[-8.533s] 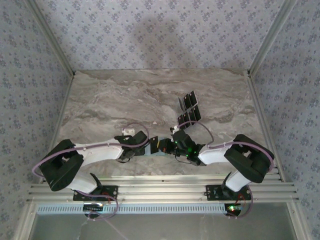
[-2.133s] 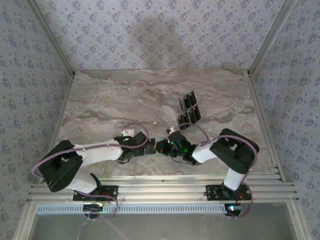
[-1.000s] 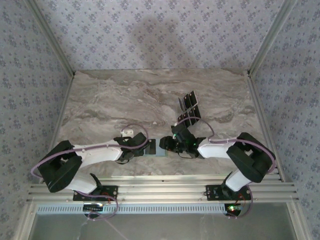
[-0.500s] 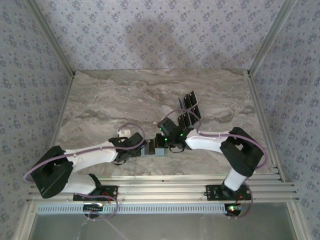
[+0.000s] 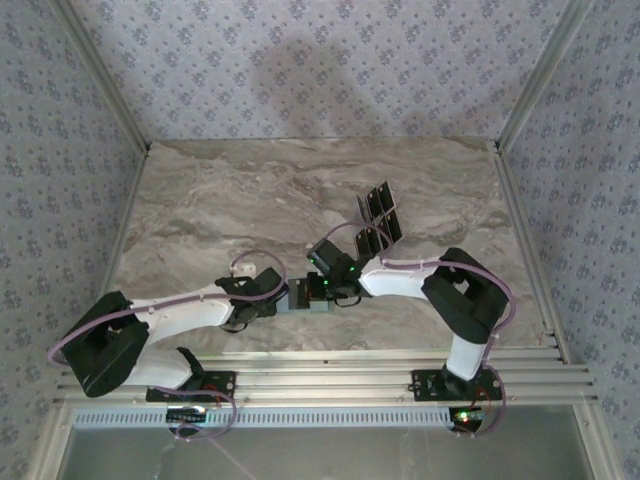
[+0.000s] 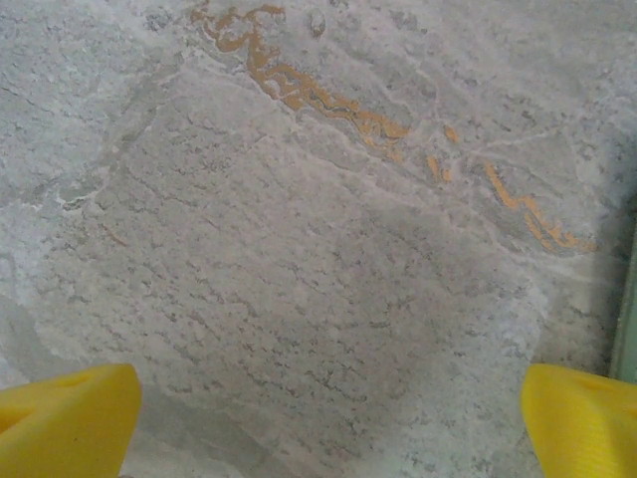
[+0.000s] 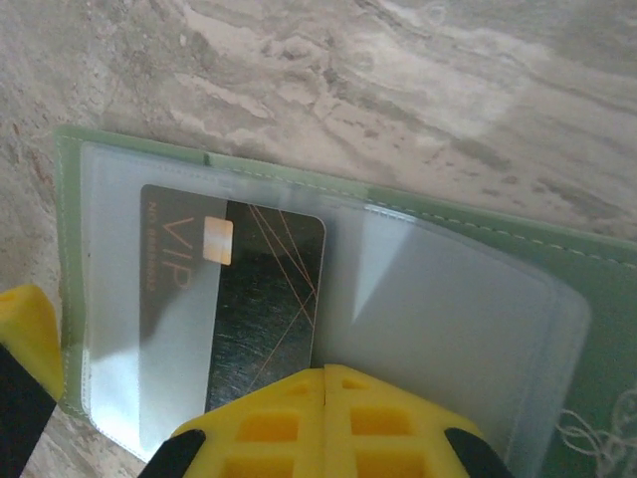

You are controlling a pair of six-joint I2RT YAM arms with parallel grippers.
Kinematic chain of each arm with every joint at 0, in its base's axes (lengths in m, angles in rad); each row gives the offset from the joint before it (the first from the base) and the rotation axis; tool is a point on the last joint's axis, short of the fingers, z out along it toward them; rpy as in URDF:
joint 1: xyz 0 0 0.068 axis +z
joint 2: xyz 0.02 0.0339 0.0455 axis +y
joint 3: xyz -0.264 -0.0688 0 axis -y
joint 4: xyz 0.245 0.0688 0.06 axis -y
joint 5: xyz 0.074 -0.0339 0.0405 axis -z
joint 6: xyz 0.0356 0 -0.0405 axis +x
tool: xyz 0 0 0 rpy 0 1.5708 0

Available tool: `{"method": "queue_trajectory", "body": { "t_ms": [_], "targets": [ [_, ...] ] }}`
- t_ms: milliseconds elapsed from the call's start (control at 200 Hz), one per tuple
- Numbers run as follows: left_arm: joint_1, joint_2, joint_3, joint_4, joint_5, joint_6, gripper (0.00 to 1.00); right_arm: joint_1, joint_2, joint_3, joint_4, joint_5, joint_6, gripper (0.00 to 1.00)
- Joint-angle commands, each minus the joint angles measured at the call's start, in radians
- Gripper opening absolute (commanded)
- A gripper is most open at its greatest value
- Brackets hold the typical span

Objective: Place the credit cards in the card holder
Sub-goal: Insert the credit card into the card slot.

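Note:
The pale green card holder point(image 7: 478, 249) lies open on the marble, and from above it shows as a small patch point(image 5: 301, 300) between the two grippers. A black credit card point(image 7: 254, 299) marked VIP sits partly under its clear left slot. My right gripper point(image 7: 325, 374) is shut with nothing between its fingers, and its tip rests at that card's near edge; in the top view it point(image 5: 323, 286) hangs over the holder. Several more black credit cards point(image 5: 378, 222) lie fanned on the table behind it. My left gripper point(image 6: 323, 428) stands wide open over bare marble, just left of the holder point(image 5: 283, 297).
The marble table point(image 5: 220, 200) stretches open to the left and back. Patterned walls close it in on three sides, and a metal rail point(image 5: 320, 380) runs along the near edge. A thin green edge point(image 6: 627, 319) shows at the right of the left wrist view.
My right gripper has turned and come down lower over the card holder. My left arm has drawn back slightly to the left.

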Motion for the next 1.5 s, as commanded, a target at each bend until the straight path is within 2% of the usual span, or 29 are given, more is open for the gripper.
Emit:
{"method": "queue_trajectory", "body": {
  "t_ms": [0,585,904,1129,1279,1499],
  "targets": [
    [0.006,0.011,-0.015,0.010,0.002,0.005,0.98,0.016,0.027,0.032,-0.030,0.000,-0.016,0.00],
    [0.003,0.043,-0.018,0.047,0.029,0.000,0.97,0.042,0.087,0.094,0.024,-0.072,0.006,0.00],
    [0.004,-0.012,0.004,-0.009,0.002,0.002,0.97,0.011,-0.039,-0.029,0.018,-0.031,0.007,0.00],
    [0.004,-0.030,0.019,-0.034,-0.010,0.010,0.98,-0.032,-0.048,-0.101,0.001,-0.028,0.009,0.00],
    [0.004,-0.025,0.020,-0.030,-0.010,0.011,0.98,-0.040,-0.066,-0.098,-0.005,-0.035,-0.003,0.00],
    [0.004,-0.003,0.020,-0.020,-0.008,0.016,0.98,-0.009,-0.087,-0.005,-0.062,-0.028,-0.050,0.00]
  ]
}}
